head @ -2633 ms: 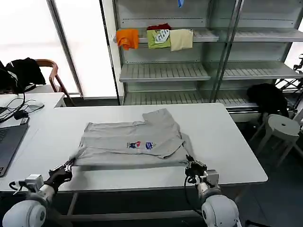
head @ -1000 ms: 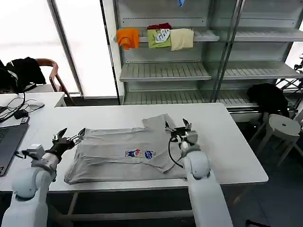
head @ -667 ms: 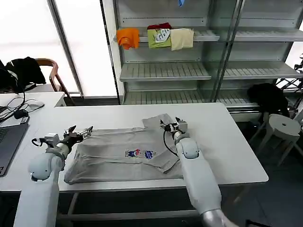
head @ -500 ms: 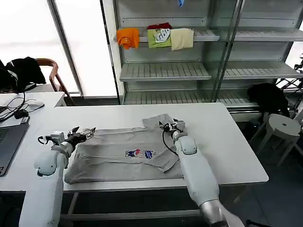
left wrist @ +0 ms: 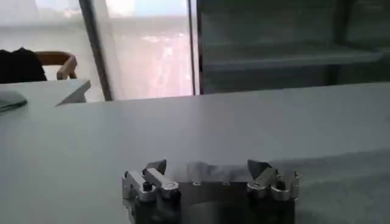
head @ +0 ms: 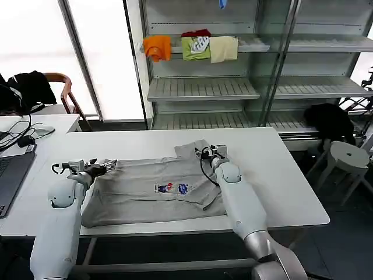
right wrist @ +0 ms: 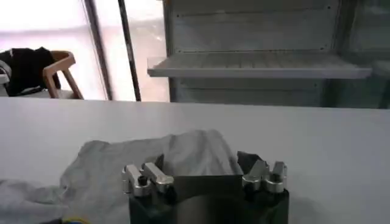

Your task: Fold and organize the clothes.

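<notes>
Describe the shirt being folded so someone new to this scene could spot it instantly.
On the white table in front of the shelving lies the light grey shirt, spread between the left gripper and right gripper. Its small multicoloured chest print distinguishes it from the shelf's orange, green and cream clothes.

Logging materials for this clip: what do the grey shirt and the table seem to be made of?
Shirt: soft knit, probably cotton; matte, it creases and drapes limply, with a small printed logo. Table: smooth white hard top, likely laminate, with a faint sheen and no grain.
</notes>
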You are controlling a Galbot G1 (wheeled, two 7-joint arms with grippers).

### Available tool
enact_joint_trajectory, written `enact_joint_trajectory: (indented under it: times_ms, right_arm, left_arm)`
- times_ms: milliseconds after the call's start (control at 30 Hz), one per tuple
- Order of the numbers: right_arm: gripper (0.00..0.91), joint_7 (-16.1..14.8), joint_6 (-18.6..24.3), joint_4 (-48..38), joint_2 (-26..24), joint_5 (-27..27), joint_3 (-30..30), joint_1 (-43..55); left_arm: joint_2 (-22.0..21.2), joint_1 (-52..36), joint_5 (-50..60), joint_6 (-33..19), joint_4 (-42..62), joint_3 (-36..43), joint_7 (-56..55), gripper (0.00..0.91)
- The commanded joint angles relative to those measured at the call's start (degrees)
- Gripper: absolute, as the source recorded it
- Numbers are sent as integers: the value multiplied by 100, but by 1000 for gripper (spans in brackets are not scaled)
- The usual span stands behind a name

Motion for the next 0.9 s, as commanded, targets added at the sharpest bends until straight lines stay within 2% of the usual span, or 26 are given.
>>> enact_joint_trajectory:
  times_ms: [33, 100, 500, 700, 900]
  right_arm:
    - [232, -45, 3, -133, 292, -26, -51, -3]
    - [10, -44, -30, -64, 292, -44, -42, -34]
    - [0, -43, -181, 310, 292, -37, 10, -163]
    - [0, -74, -144, 979, 292, -14, 86, -375]
    - [0, -104, -380, 1845, 292, -182, 166, -681]
  left_arm:
    - [-4, -127, 125, -31, 488, 14, 38, 373]
    - [-2, -130, 124, -28, 500, 16, 43, 20]
    - [14, -112, 35, -38, 468, 20, 113, 10]
    - [53, 11, -361, -251, 77, 19, 72, 10]
    - [107, 127, -785, -232, -397, 23, 13, 0]
